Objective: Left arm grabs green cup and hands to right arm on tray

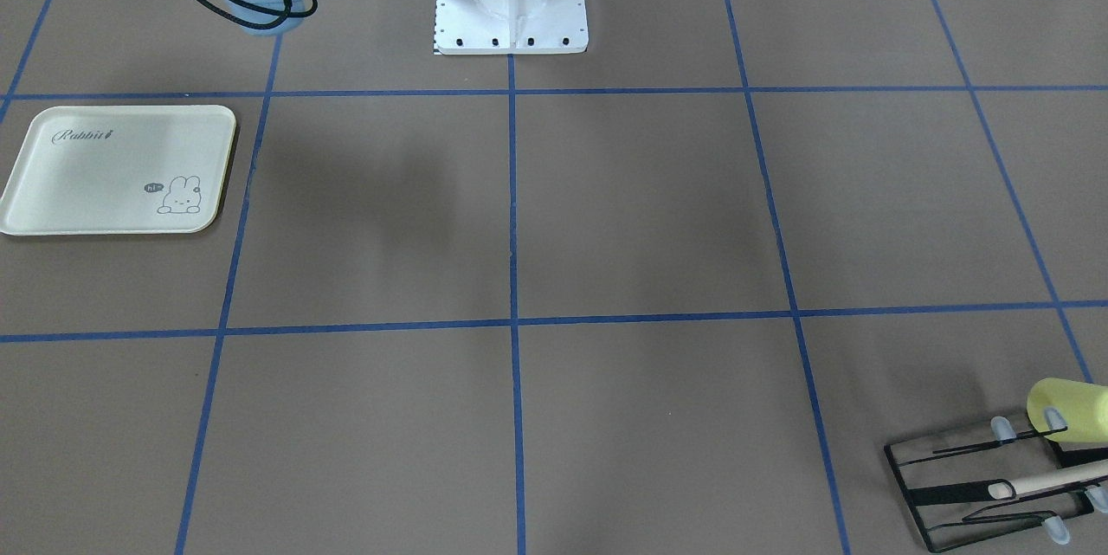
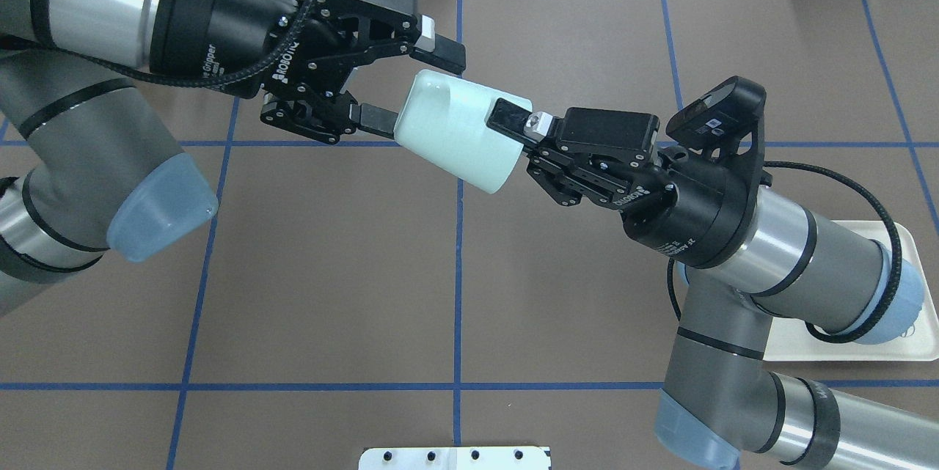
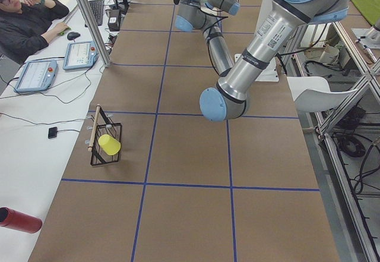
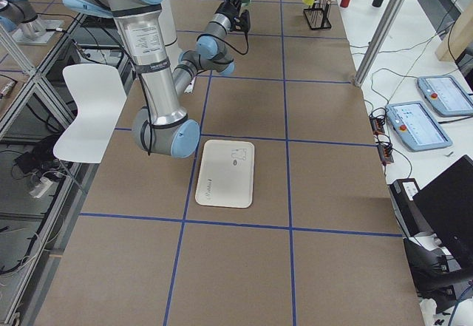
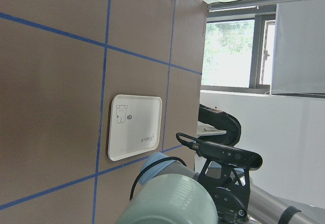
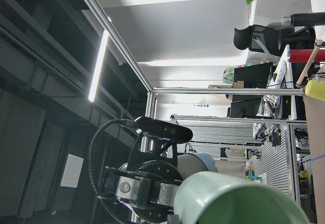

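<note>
Over bench [image 1: 649, 209], one green cup [image 2: 458, 136], right end effector [image 2: 517, 138] clamped on it, left end effector [image 2: 409, 89] spread wide; one tray [image 1: 86, 183].

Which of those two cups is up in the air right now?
The green cup: it is held sideways in mid-air. The yellow cup rests on the rack instead.
</note>
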Controlling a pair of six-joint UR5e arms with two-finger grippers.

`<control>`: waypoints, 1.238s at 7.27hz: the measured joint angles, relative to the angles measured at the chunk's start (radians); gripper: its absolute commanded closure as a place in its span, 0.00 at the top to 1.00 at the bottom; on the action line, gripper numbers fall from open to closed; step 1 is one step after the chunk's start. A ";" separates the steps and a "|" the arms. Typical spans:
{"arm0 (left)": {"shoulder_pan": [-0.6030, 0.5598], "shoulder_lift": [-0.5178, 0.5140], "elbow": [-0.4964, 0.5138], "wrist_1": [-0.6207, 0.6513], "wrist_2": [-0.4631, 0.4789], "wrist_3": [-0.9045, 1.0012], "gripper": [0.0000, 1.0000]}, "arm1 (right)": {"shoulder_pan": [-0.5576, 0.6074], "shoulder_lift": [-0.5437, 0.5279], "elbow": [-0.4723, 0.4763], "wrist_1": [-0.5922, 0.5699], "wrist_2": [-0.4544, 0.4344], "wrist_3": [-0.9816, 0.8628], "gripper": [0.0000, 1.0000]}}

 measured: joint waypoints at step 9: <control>-0.058 0.068 0.010 0.005 0.004 0.079 1.00 | 0.271 -0.078 0.009 -0.386 0.202 0.010 0.00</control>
